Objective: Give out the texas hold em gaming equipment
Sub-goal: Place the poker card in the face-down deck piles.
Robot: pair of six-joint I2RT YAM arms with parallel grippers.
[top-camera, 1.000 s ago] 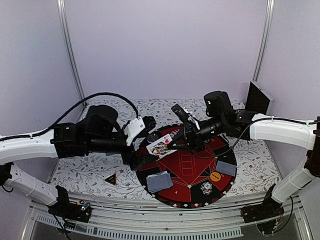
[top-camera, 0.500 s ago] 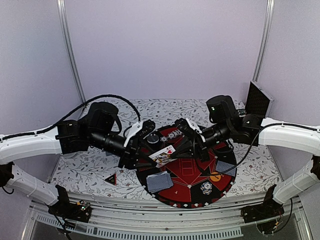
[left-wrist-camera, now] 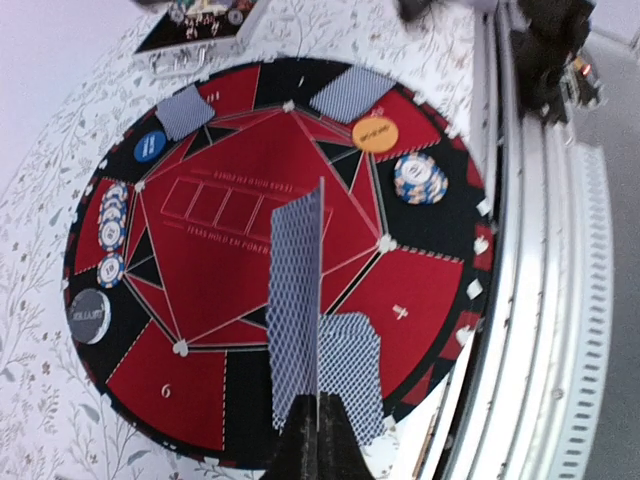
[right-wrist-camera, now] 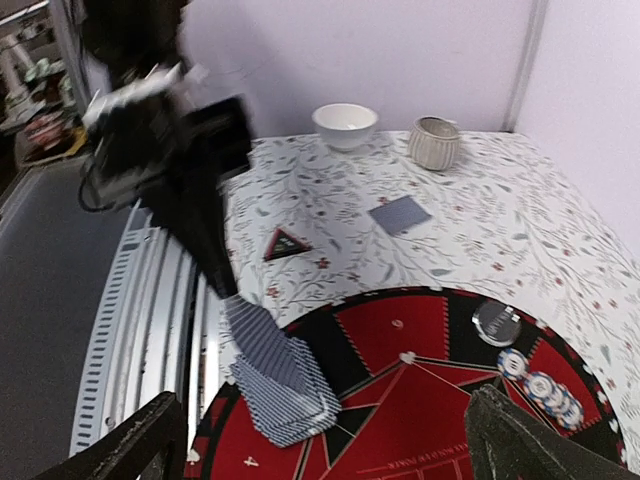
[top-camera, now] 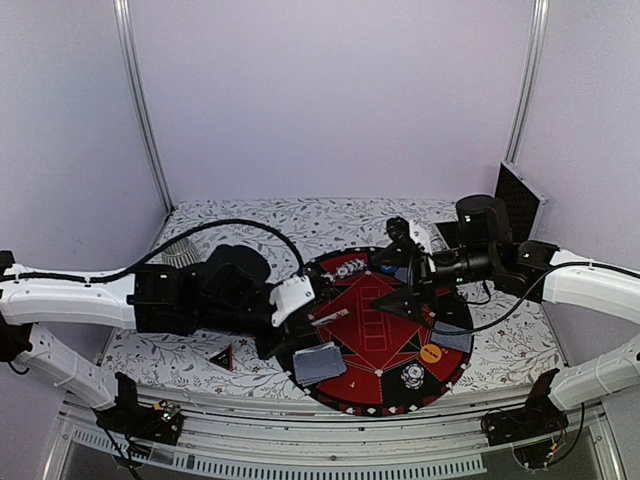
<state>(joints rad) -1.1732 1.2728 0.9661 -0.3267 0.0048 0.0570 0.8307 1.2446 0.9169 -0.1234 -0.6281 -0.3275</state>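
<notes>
My left gripper (left-wrist-camera: 318, 412) is shut on a single playing card (left-wrist-camera: 297, 300) with a grey-blue back, held by its lower edge above a stack of cards (left-wrist-camera: 352, 372) on the near part of the round red-and-black mat (left-wrist-camera: 230, 270). From above, the left gripper (top-camera: 312, 322) holds that card (top-camera: 332, 317) edge-on over the mat's left side, just above the stack (top-camera: 318, 363). My right gripper (top-camera: 396, 280) hangs open over the mat's far side with nothing in it. In the right wrist view the right gripper (right-wrist-camera: 330, 450) has its fingers (right-wrist-camera: 140, 450) spread wide.
On the mat lie two more card piles (left-wrist-camera: 185, 110) (left-wrist-camera: 350, 93), an orange disc (left-wrist-camera: 376, 133), a blue disc (left-wrist-camera: 150, 146), a dark disc (left-wrist-camera: 88, 316) and chip stacks (left-wrist-camera: 420, 178) (left-wrist-camera: 110, 230). A black-red triangle (top-camera: 221, 357), a loose card (right-wrist-camera: 399, 214), a white bowl (right-wrist-camera: 345, 125) and a ribbed cup (right-wrist-camera: 433, 142) sit on the floral table.
The card passed from my right gripper to my left. The left shut on it and drew back toward the near stack; the right opened and pulled away to the right.
</notes>
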